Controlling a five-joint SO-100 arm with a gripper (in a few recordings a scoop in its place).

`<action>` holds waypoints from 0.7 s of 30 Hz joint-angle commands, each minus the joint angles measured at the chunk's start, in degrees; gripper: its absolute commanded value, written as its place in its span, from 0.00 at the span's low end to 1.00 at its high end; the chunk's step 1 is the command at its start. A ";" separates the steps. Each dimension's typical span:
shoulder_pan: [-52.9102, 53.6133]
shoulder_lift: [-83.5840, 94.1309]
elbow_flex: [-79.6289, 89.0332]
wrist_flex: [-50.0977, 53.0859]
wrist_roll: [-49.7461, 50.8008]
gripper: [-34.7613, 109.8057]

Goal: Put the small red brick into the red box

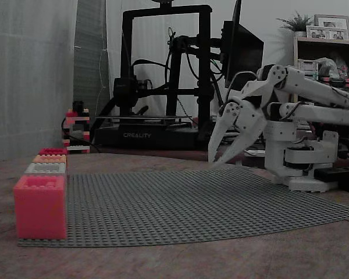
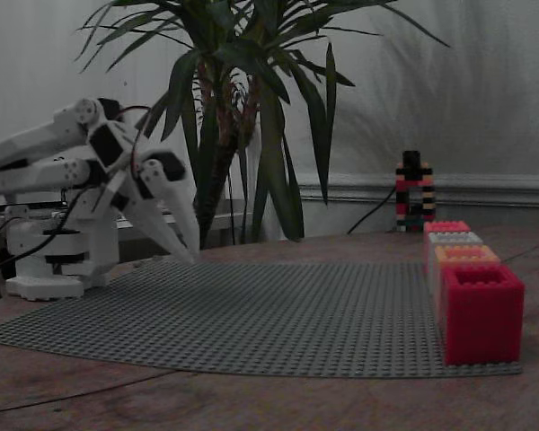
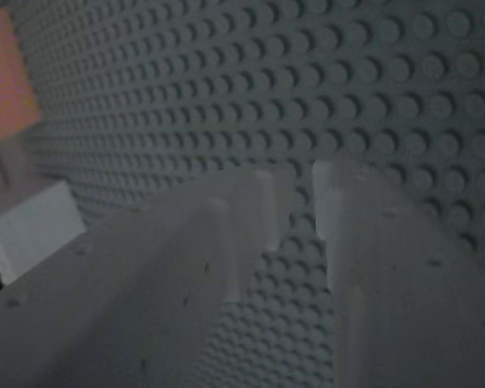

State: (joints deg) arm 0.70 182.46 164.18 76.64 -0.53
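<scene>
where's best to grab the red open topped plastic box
Probably the top rim, from above: the red open-topped plastic box is hollow, so one finger can go inside a wall, one outside. Avoid the wall against the orange box behind it.

Two fixed cameras are sitting low at table height on opposite sides, facing each other across the studded baseplate and sharing the arm and the row of boxes. The wrist camera is looking down close over the gripper onto the studs.
</scene>
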 commanded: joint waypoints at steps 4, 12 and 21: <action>-1.05 2.11 -0.70 4.04 2.11 0.24; -1.05 2.11 -0.70 3.96 3.69 0.24; -1.05 2.11 -0.70 3.96 3.87 0.24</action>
State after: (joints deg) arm 0.70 183.87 164.09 78.84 2.02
